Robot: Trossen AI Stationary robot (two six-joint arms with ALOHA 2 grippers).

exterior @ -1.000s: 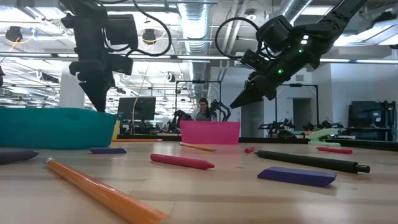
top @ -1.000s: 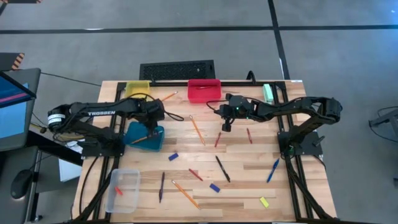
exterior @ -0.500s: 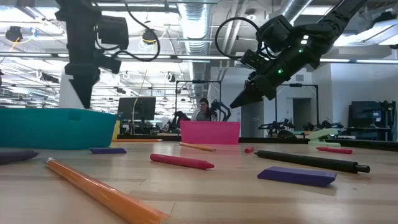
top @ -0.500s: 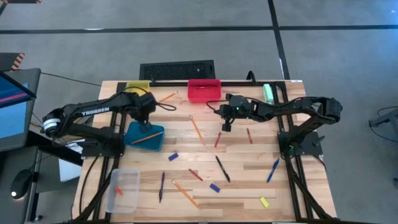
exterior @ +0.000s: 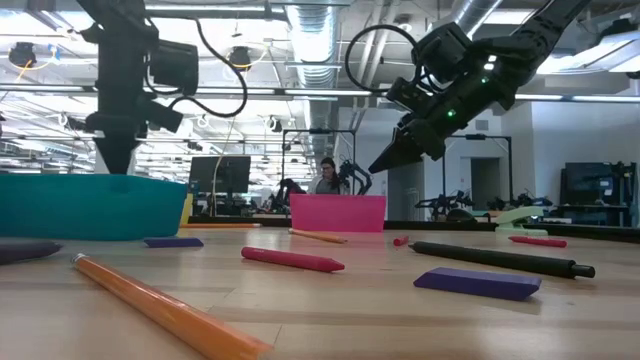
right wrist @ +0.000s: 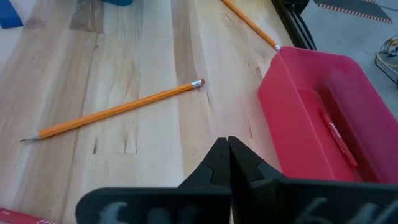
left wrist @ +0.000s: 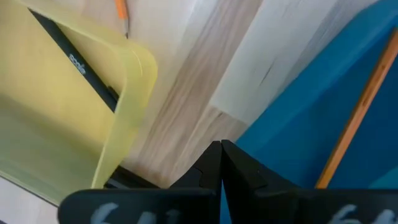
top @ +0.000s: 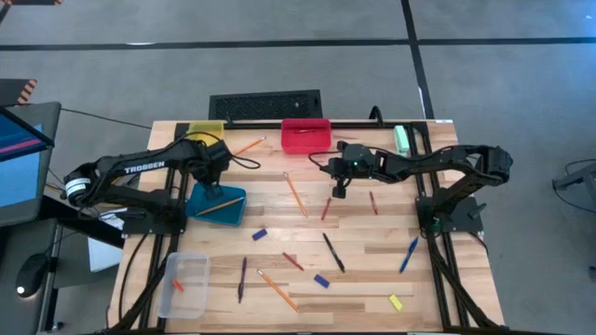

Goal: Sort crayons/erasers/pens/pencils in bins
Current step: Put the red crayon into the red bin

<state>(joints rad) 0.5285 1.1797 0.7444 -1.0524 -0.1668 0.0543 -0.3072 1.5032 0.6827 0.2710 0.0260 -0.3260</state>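
A teal-blue plastic bin [exterior: 90, 205] sits on the wooden tabletop [exterior: 380, 310]. Above it hangs the left gripper [exterior: 113, 160], fingers pressed together. Right of it lies a dark-red crayon [exterior: 292, 260], with a pink-red bin [exterior: 337, 213] behind.

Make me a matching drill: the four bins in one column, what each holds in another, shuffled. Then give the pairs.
Bins:
1. teal bin
2. red bin
3. yellow bin
4. clear bin

Contents:
A. a black pen
B. an orange pencil
C. a small orange-red eraser
D. a red crayon

Pairs: 1-B, the orange pencil; 2-D, the red crayon; 3-A, the black pen; 4-C, the orange-red eraser.
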